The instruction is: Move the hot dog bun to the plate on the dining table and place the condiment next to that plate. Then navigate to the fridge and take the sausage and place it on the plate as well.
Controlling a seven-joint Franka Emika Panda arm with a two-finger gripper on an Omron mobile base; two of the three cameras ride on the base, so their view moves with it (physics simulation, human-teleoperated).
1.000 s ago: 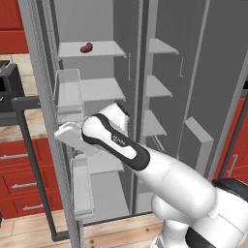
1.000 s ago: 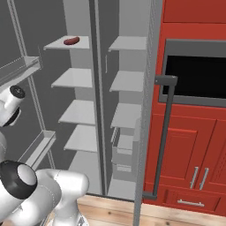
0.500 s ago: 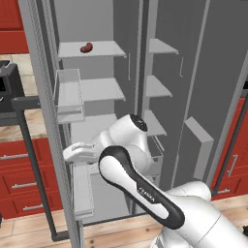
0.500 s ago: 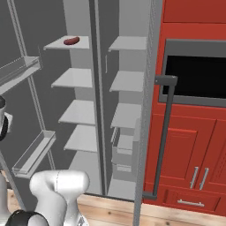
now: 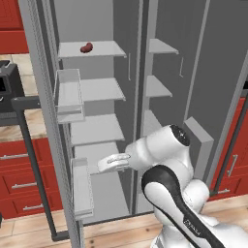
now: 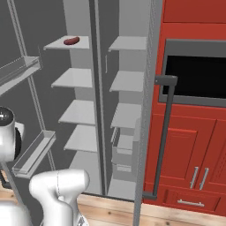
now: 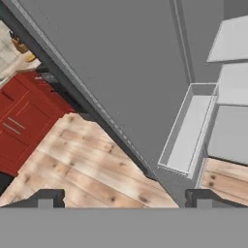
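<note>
The fridge [image 5: 97, 19] stands with both doors swung wide, its grey shelves bare except for the sausage [image 5: 86, 47], a short reddish-brown piece on the top left shelf, also seen from the right [image 6: 71, 41]. My gripper [image 5: 105, 165] hangs low in front of the left compartment, well below the sausage and pointing toward the left door. In the hand view the gripper [image 7: 125, 201] is open with nothing between its fingertips [image 7: 46, 198], looking down the inner face of the fridge door [image 7: 121, 63]. The hot dog bun, plate, condiment and dining table are out of view.
The left door carries an upper bin [image 5: 68, 94] and a lower bin [image 5: 81, 186], with a dark bar handle [image 5: 34, 160] outside. The right door's handle [image 6: 163, 132] stands before red cabinets [image 6: 194, 145] and a black oven [image 6: 194, 77]. Wooden floor [image 7: 82, 164] lies below.
My hand has swung down and to the right, from beside the upper door bin to lower-shelf height. The jaws have spread a little wider. The sausage has not moved.
</note>
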